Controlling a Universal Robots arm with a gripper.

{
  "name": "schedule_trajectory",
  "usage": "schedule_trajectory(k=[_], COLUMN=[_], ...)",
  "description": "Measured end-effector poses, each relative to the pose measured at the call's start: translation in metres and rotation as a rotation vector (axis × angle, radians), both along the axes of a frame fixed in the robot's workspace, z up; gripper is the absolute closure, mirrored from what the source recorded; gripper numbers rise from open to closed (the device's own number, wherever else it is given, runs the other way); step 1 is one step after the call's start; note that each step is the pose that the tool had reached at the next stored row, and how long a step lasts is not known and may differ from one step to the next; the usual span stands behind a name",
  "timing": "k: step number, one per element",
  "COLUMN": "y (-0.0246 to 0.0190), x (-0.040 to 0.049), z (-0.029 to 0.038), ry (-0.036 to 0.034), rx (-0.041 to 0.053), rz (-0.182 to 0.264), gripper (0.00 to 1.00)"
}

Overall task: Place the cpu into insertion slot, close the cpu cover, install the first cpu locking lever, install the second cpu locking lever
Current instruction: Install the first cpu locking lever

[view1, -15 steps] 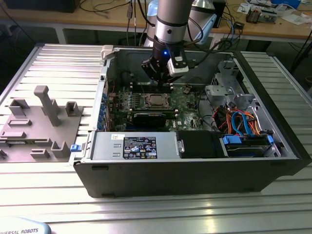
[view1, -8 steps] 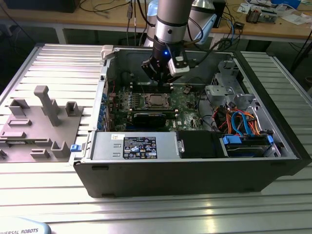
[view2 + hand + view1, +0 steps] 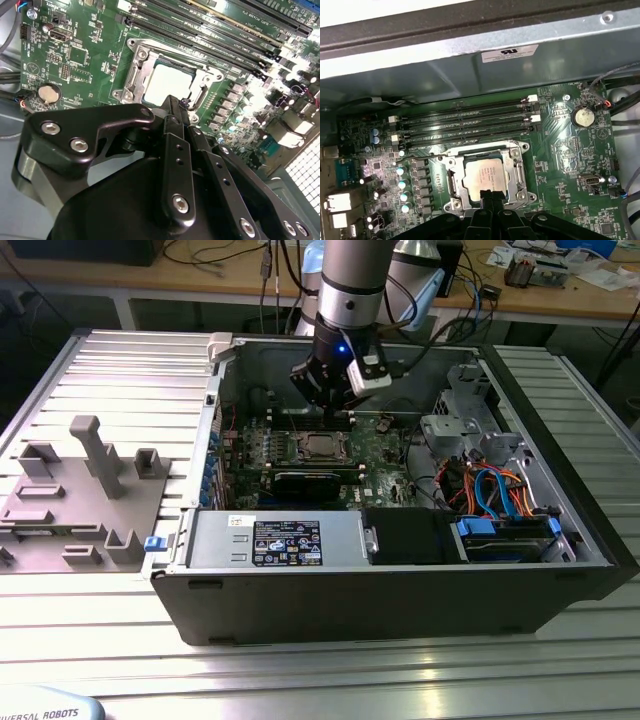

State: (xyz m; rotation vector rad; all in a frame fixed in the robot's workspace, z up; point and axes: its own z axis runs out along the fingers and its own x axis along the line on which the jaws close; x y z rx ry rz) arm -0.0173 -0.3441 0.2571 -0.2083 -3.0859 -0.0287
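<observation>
My gripper point(image 3: 491, 196) hangs some way above the insertion slot point(image 3: 487, 176), fingers pinched narrow together and holding nothing. The cpu point(image 3: 485, 177) already sits flat in the slot with the cpu cover point(image 3: 516, 167) folded down around it, as both wrist views show. With the locking levers to deal with, I judge I should press slowly beside the cover frame, never on the chip's metal top.
</observation>
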Motion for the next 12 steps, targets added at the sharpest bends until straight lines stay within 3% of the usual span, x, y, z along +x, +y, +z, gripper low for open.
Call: schedule_trajectory(k=[12], y=[0.0000], x=[0.0000], z=[0.0000], ry=[-0.0002], rx=[0.0000], rz=[0.071], gripper=[0.89])
